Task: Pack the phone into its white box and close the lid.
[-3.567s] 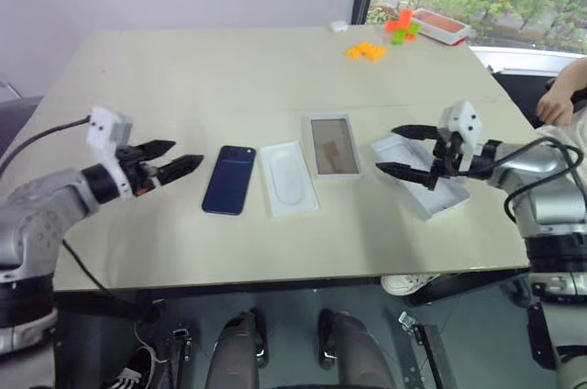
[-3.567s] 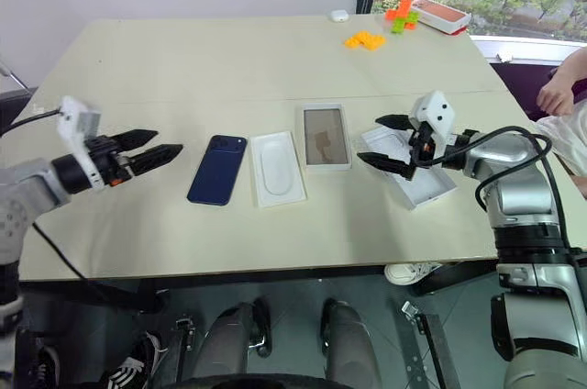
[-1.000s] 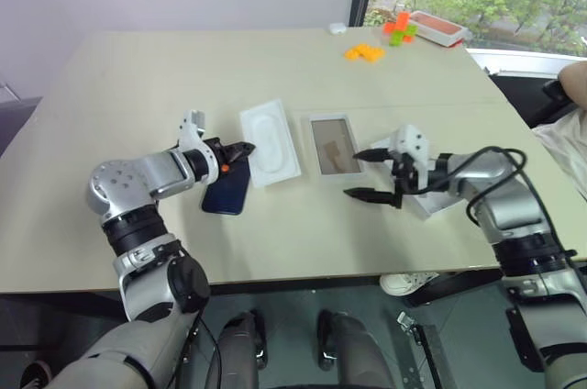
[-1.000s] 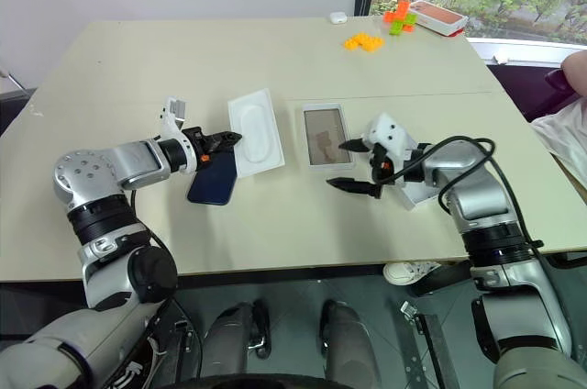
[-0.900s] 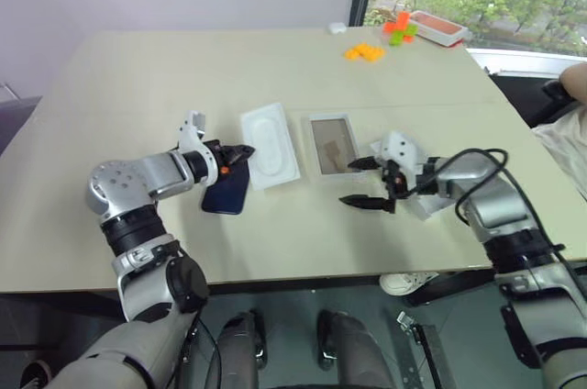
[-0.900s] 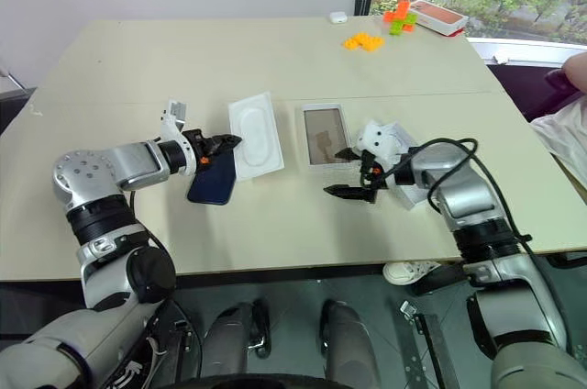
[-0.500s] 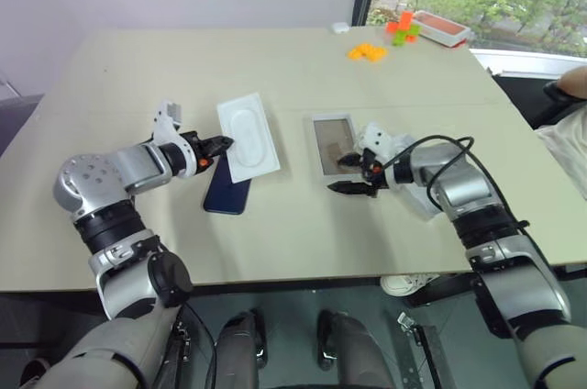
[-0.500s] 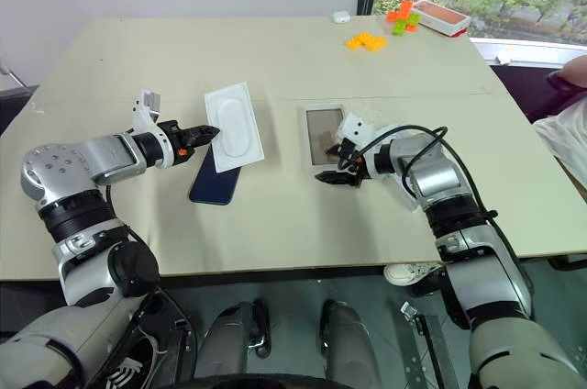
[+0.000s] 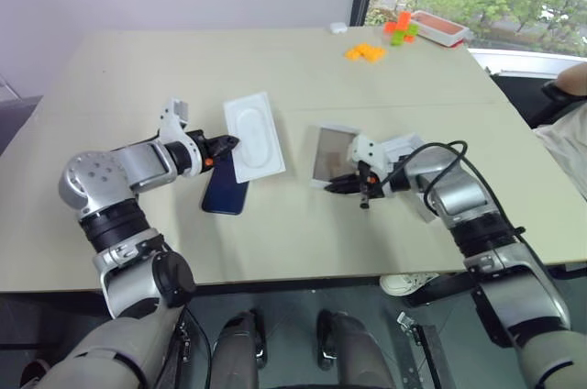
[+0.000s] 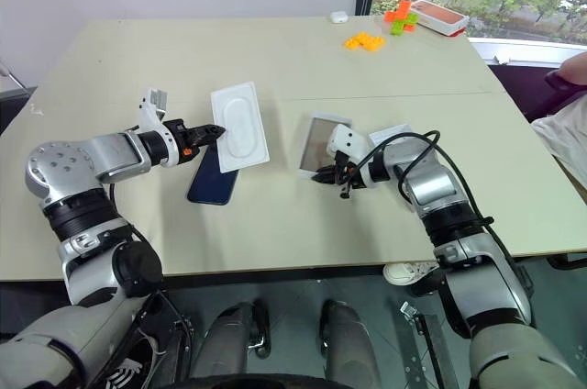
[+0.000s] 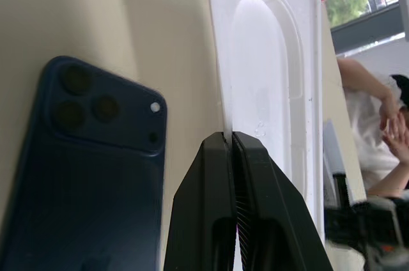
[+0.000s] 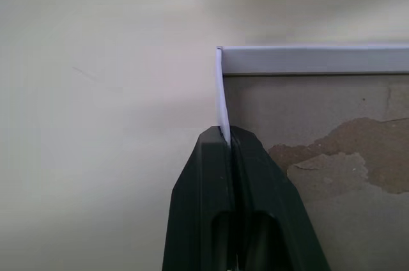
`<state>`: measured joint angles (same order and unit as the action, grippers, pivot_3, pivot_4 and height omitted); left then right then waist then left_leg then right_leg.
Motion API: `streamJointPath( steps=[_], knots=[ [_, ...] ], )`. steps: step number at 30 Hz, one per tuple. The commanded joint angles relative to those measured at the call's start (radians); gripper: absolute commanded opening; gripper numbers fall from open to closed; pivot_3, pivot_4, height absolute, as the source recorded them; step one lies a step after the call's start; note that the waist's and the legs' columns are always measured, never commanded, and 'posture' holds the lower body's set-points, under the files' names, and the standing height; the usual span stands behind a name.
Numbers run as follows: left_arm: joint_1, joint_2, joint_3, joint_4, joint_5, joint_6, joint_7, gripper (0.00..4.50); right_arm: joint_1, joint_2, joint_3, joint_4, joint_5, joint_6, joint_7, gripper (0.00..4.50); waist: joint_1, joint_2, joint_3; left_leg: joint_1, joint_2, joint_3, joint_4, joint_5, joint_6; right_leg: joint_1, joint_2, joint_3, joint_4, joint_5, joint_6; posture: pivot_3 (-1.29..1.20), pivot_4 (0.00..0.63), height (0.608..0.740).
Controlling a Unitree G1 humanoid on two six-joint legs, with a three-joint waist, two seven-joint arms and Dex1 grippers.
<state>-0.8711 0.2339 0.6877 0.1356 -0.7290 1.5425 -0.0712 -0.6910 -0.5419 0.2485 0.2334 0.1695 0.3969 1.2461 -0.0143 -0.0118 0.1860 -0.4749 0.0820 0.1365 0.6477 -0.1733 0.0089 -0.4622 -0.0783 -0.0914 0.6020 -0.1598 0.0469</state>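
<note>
The glossy navy phone [image 9: 227,193] lies flat on the table [image 9: 275,68]. The left gripper [image 11: 231,138] pinches the white insert tray [image 9: 253,135] (moulded oval recess). The right gripper [image 12: 223,131] clamps a thin wall of the white box [image 10: 320,144], its brown floor torn.

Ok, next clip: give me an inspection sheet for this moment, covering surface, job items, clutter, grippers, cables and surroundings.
Surface: beige table, seam line across the middle.
Job's things: phone lies back up on the table; white box open, brownish floor showing, near edge lifted; lid lies behind the right arm, partly hidden.
Clutter: white insert tray with oval recess, held tilted above the phone's far end; orange and green blocks, a red and white case and a small white item at the far edge.
Grippers: left gripper shut on the insert tray's edge; right gripper shut on the white box's wall at a corner.
Cables: black cable looped along the right forearm.
Surroundings: window with trees; a person at the right.
</note>
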Motion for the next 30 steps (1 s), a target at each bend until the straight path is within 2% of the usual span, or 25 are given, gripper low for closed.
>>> streamJointPath(
  steps=[1, 4, 9, 12, 17, 21, 24, 30],
  knots=[
    [-0.023, 0.012, -0.001, -0.02, -0.008, -0.018, -0.013, 0.0, 0.047, -0.03, -0.025, -0.161, 0.051, 0.024, 0.019, 0.04, 0.0, 0.0, 0.0, 0.0, 0.0, 0.0, 0.0, 0.0, 0.0, 0.0, 0.0, 0.0, 0.0, 0.0, 0.0, 0.0, 0.15, 0.74],
    [-0.031, 0.004, -0.003, -0.011, -0.007, -0.02, -0.01, 0.0, 0.096, -0.042, -0.005, -0.226, 0.048, 0.04, 0.008, 0.04, 0.002, 0.0, 0.0, 0.0, 0.0, 0.0, 0.0, 0.0, 0.0, 0.0, 0.0, 0.0, -0.001, 0.0, 0.0, 0.0, 0.15, 0.74],
    [-0.039, -0.019, -0.032, -0.001, 0.0, -0.014, -0.007, 0.0, 0.122, 0.016, 0.031, -0.271, 0.044, 0.094, -0.06, 0.04, 0.001, 0.0, 0.0, 0.0, 0.0, 0.0, 0.0, 0.0, 0.0, 0.0, -0.001, 0.0, -0.001, -0.001, 0.001, 0.0, 0.15, 0.74],
    [-0.045, -0.036, -0.036, -0.006, 0.001, 0.004, 0.003, 0.0, 0.12, 0.038, 0.033, -0.27, 0.042, 0.089, -0.087, 0.79, 0.001, 0.0, 0.0, 0.0, 0.0, -0.001, 0.0, 0.0, 0.0, -0.001, -0.001, 0.0, -0.001, -0.001, 0.001, 0.0, 0.15, 0.74],
    [-0.036, -0.059, -0.057, -0.006, -0.014, 0.065, 0.006, 0.0, 0.115, -0.014, 0.025, -0.296, 0.069, 0.142, -0.046, 3.26, 0.003, 0.0, 0.0, -0.001, 0.0, 0.0, 0.0, 0.0, 0.0, -0.001, -0.001, 0.0, -0.002, 0.0, 0.001, 0.0, 0.15, 0.74],
    [-0.014, -0.086, -0.092, -0.016, -0.016, 0.072, 0.015, 0.0, 0.087, -0.072, -0.037, -0.301, 0.14, 0.187, 0.009, 3.26, 0.003, 0.0, 0.0, -0.001, 0.0, 0.0, 0.0, 0.0, 0.0, -0.001, -0.001, 0.0, -0.003, 0.001, -0.002, 0.0, 0.15, 0.74],
    [0.008, -0.105, -0.175, -0.06, -0.007, 0.064, -0.013, 0.0, 0.064, -0.159, -0.083, -0.267, 0.183, 0.26, 0.055, 3.26, 0.004, 0.0, 0.0, -0.001, 0.0, 0.0, 0.0, 0.0, 0.0, -0.001, -0.001, 0.0, -0.003, 0.001, -0.002, 0.0, 0.15, 0.74],
    [0.017, -0.139, -0.244, -0.069, 0.012, 0.045, -0.031, 0.0, 0.052, -0.216, -0.151, -0.154, 0.176, 0.194, 0.039, 3.26, 0.001, -0.001, 0.0, -0.001, 0.0, -0.001, -0.001, 0.0, 0.0, -0.001, 0.0, 0.0, -0.004, -0.001, 0.001, 0.0, 0.15, 0.74]
  ],
)
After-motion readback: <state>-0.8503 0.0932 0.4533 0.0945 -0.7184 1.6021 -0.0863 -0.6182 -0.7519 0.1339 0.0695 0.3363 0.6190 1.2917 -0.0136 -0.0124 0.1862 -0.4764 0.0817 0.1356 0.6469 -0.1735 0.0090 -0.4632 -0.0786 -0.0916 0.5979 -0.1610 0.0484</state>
